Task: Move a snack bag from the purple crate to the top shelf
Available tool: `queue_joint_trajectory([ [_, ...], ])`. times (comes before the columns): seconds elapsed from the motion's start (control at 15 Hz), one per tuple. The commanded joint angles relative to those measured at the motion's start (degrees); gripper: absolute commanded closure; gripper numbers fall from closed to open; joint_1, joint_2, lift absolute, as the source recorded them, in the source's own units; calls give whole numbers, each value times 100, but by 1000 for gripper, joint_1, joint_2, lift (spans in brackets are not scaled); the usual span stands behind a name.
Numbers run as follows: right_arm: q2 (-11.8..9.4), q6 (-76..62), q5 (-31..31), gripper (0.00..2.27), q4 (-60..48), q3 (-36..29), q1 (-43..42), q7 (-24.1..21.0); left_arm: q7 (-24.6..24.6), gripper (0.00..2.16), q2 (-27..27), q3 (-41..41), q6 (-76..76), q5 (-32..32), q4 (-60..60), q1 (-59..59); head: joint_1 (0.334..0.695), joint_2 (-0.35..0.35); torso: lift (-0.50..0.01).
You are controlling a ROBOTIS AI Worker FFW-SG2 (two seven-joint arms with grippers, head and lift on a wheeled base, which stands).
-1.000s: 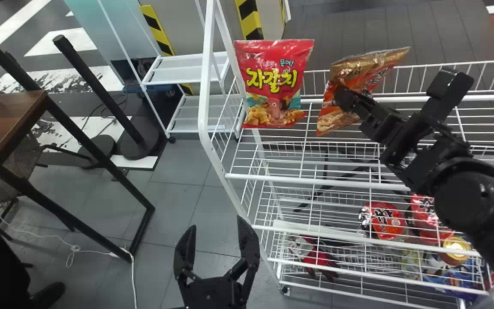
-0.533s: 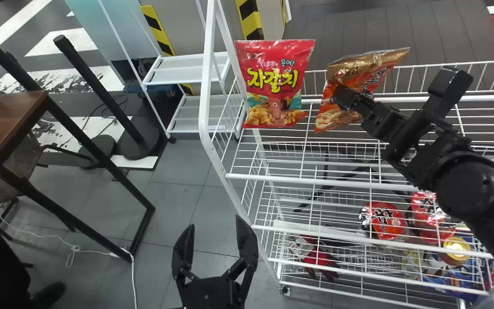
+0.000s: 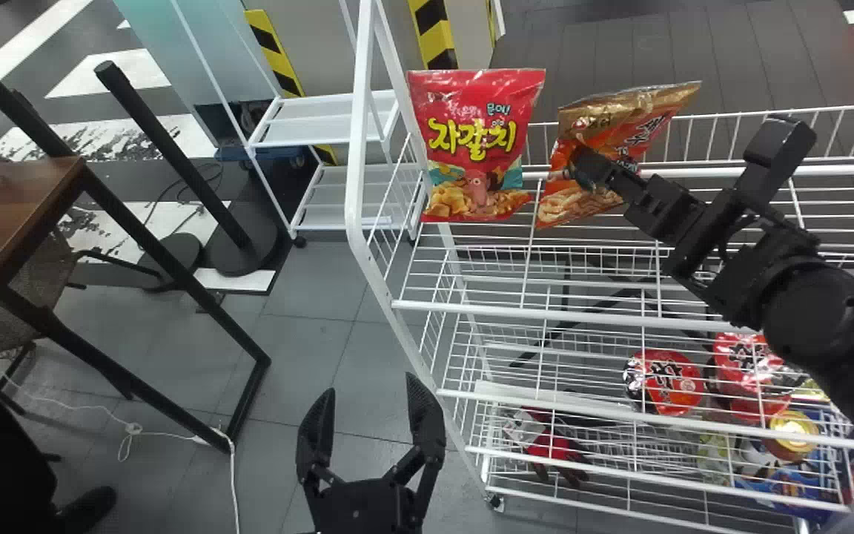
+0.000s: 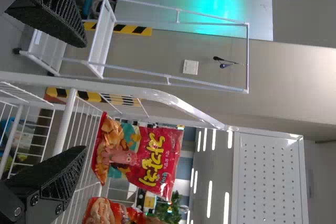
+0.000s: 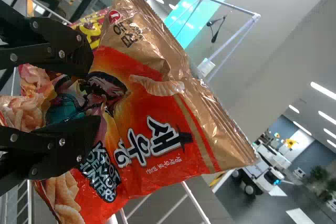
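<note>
In the head view, my right gripper (image 3: 584,165) is shut on an orange-and-gold snack bag (image 3: 599,122), which tilts over the left part of the top shelf (image 3: 516,309). The bag bunches between the fingers of my right gripper (image 5: 92,94) in the right wrist view. Whether its lower edge touches the wires, I cannot tell. A red snack bag (image 3: 475,141) stands upright at the shelf's left end, just left of the held one. My left gripper (image 3: 371,389) is open, low in front of the rack; the left wrist view shows the left gripper (image 4: 84,97) with nothing between its fingers.
Lower rack shelves hold red-lidded cups (image 3: 663,381), a dark red item (image 3: 554,446) and other packs. The rack's white left post (image 3: 356,148) rises beside the red bag. A brown table (image 3: 23,215) stands far left, a white cart (image 3: 323,119) behind.
The right gripper and its bag have shifted slightly left, closer to the red bag. The left gripper and the red bag have stayed nearly in place.
</note>
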Motion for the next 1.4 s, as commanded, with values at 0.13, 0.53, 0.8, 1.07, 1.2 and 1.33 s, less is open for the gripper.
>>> queue_joint_trajectory([
  [0.13,23,48,-27,292,1,-8,-35,136,0,130,0,0,-17,12,19,0,695,332,-1],
  [0.53,23,171,-133,262,53,-105,-88,365,0,130,-18,0,-53,12,27,0,695,340,-1],
  [0.8,23,294,-273,252,124,-158,-150,541,0,130,-18,0,-53,12,36,0,695,334,-1],
  [1.07,23,347,-300,252,-17,-175,53,620,0,130,-9,17,-53,29,36,-9,695,342,-1],
  [1.2,23,452,-291,252,-219,-290,228,620,0,130,-9,26,-88,47,36,-9,695,346,-1],
  [1.33,23,804,-282,252,-685,-413,571,620,-35,130,-9,26,-88,47,19,-9,695,350,-1],
])
